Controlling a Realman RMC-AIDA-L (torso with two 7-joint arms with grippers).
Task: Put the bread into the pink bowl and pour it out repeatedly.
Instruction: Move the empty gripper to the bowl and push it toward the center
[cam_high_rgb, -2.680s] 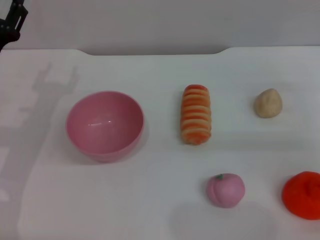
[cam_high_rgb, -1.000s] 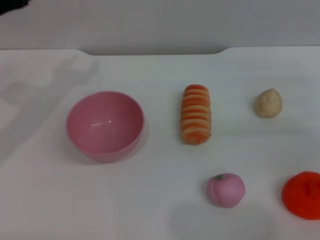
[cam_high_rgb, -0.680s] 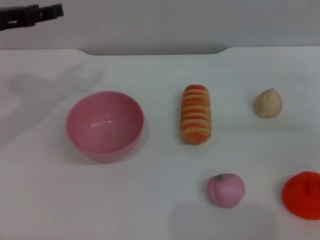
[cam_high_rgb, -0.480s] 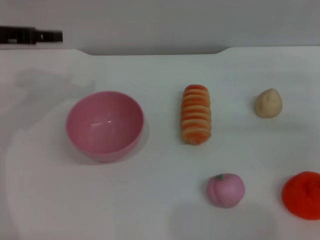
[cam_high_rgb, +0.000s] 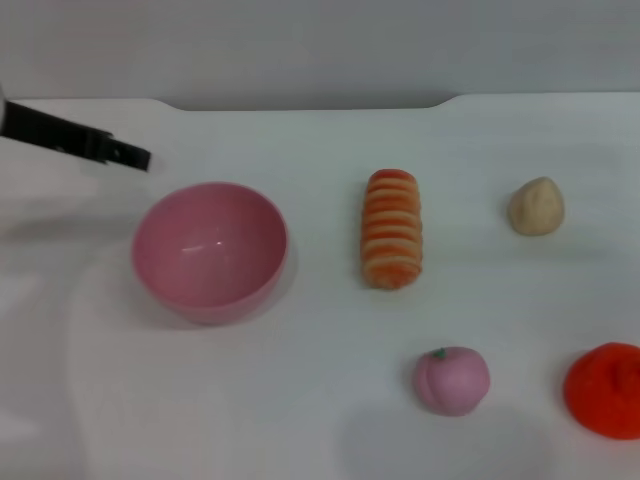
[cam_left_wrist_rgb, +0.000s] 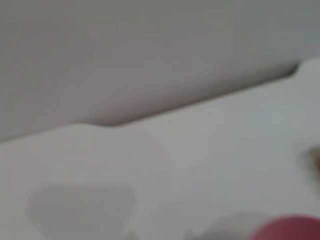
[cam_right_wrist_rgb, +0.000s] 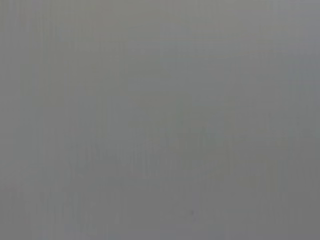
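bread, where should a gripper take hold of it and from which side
Probably across the middle of the bread, coming straight down from above. It lies flat on the table, long axis pointing away from the robot, so its narrow width fits between fingers. Both long sides are free; the pink bowl stands apart.

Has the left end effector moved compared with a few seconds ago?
Yes. In the head view the left end effector has come down and in from the far left corner toward the pink bowl, which stayed put.
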